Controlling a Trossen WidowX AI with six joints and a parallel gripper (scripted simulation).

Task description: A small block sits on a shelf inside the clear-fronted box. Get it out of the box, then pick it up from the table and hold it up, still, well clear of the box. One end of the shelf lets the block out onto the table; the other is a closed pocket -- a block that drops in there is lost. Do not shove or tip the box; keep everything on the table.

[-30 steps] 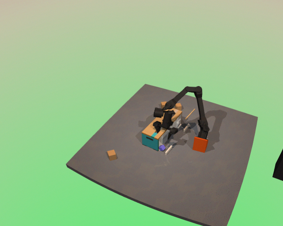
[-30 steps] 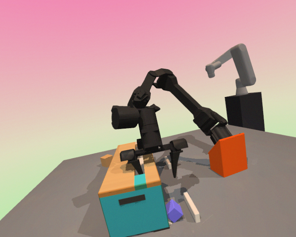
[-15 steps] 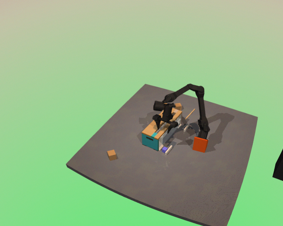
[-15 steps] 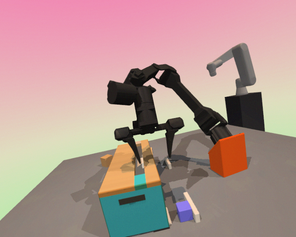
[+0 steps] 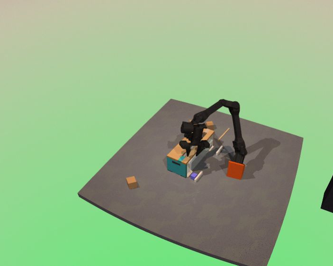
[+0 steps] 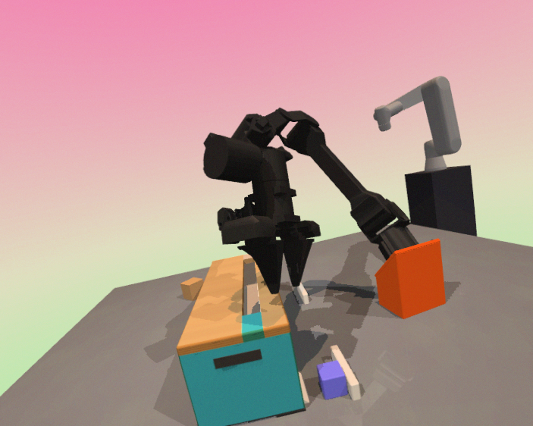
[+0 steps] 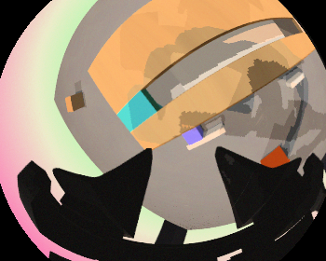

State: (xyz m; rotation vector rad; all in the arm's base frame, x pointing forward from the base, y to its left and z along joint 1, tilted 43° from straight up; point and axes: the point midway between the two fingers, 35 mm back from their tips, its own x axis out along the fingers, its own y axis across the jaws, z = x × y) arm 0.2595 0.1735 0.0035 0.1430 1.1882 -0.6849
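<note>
The small purple-blue block point(image 5: 193, 176) point(image 6: 332, 380) point(image 7: 193, 135) lies on the table outside the box, close to its clear front near the teal end, beside a cream strip point(image 5: 198, 176) point(image 6: 347, 376) point(image 7: 208, 139). The box point(image 5: 176, 166) point(image 6: 243, 384) point(image 7: 112, 75) stands upright, with an orange top that has a long slot and a teal end wall. My gripper point(image 5: 192, 155) point(image 6: 285, 289) point(image 7: 183, 149) is open and empty, pointing down above the front part of the box's top. The block is lower than the fingers and not between them.
A second cream strip point(image 5: 219, 150) point(image 6: 302, 294) point(image 7: 295, 78) lies in front of the box's far end. An orange-brown cube point(image 5: 131, 182) point(image 7: 75, 102) lies off the teal end, another point(image 5: 209, 125) behind the box. A thin stick point(image 5: 223, 133) lies behind. The red-orange block point(image 5: 235, 170) point(image 6: 418, 280) stands at the arm's base.
</note>
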